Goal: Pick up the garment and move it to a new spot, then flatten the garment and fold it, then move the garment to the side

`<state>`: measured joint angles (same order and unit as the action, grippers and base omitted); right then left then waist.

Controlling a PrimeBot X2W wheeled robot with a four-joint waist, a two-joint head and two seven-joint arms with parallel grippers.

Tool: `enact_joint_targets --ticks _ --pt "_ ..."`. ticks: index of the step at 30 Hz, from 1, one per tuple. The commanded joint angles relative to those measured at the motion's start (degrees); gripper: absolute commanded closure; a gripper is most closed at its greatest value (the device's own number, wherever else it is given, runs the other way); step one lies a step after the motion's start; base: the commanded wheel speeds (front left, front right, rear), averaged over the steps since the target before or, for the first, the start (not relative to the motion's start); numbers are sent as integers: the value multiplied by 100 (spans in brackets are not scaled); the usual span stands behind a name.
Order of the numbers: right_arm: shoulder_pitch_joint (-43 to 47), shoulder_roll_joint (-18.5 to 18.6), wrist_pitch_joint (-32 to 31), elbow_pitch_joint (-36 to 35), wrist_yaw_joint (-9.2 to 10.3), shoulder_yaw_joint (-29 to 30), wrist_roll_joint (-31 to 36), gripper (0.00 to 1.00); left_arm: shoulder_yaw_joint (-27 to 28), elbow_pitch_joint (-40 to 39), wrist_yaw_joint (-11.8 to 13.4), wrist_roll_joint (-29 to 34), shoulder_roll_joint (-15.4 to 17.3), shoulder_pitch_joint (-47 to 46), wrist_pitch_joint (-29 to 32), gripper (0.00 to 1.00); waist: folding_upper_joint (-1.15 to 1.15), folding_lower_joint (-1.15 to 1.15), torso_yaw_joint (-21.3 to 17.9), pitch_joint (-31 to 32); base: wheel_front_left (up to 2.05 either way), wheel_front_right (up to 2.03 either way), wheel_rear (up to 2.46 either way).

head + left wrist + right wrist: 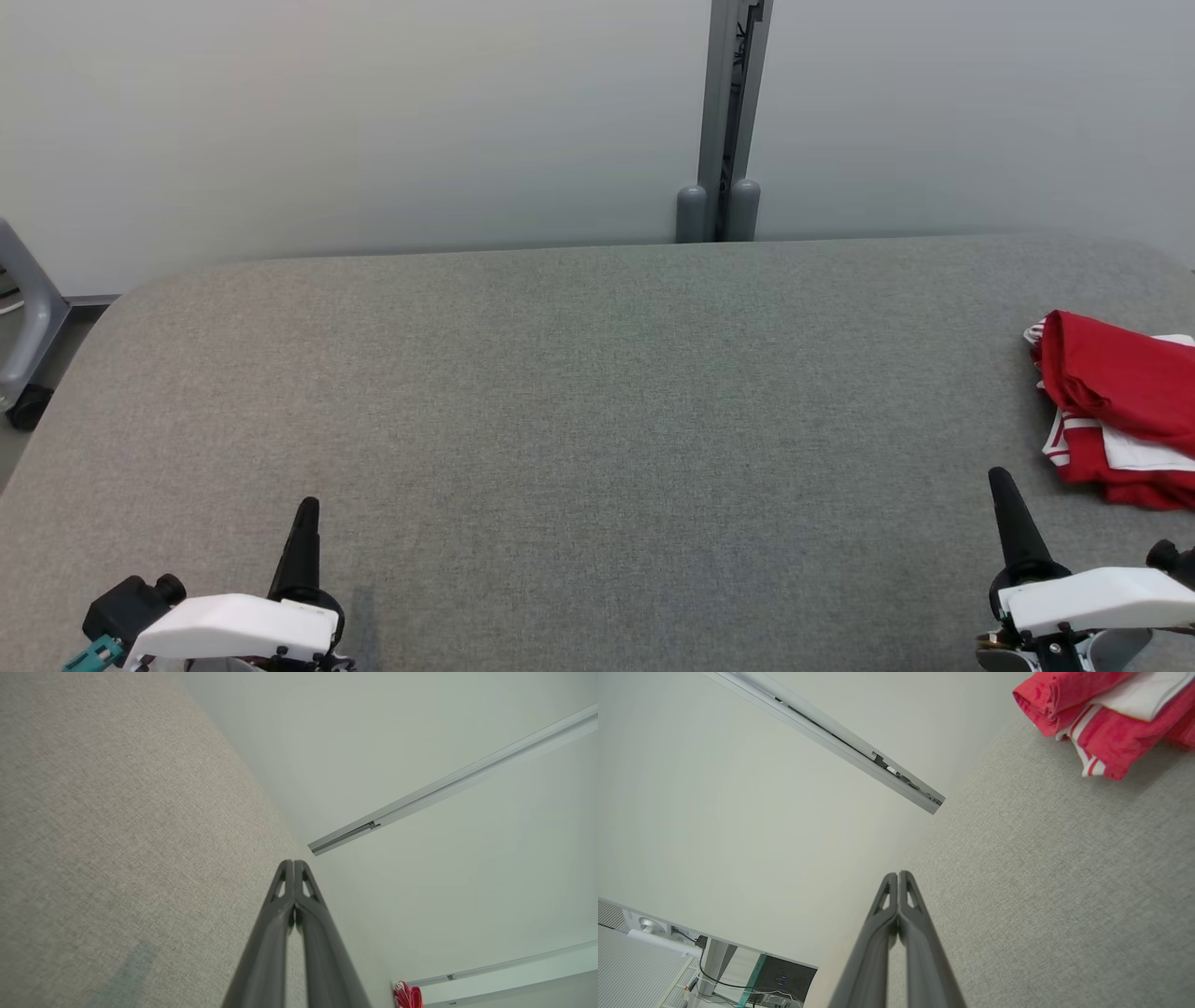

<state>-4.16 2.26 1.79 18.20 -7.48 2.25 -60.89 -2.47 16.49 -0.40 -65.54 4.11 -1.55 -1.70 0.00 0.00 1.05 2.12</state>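
1. At the right edge of the grey fabric counter [597, 392], the garment [1116, 401] lies folded in a layered stack. It is red cloth with white panels and white stripes, and the head view's frame cuts off its far side.
2. My left jaws are pressed together with nothing between them. Their two dark fingers [301, 555] point up the head view from its lower left, over bare counter.
3. Left wrist view: the fingers [273, 938] meet at the tips. The garment [407, 995] appears small at the bottom edge, well apart from them.
4. My right jaws are likewise pressed together and hold nothing. Their fingers [1016, 527] rise at the lower right, near the garment but apart from it, with grey fabric between.
5. Right wrist view: the fingers [920, 952] touch at the tips. The garment [1106, 718] sits in the upper right corner, one red fold rolled over and its striped trim resting on the counter.
6. Behind the counter stands a pale wall [373, 121] with a grey upright rail [730, 112]. A grey wheeled frame [23, 327] sits at the far left.
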Motion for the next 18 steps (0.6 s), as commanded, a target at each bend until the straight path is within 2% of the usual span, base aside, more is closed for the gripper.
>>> enact_joint_targets --ticks 1,18 --pt "-130 53 -30 -86 -2 33 -99 100 60 -72 -33 -103 7 -150 18 100 0 0 -1 -1 0 0 0" --pt "-166 64 -289 -203 -2 164 -1061 100 334 -133 -254 -908 -27 -271 275 100 0 0 -27 -60 0 0 0"
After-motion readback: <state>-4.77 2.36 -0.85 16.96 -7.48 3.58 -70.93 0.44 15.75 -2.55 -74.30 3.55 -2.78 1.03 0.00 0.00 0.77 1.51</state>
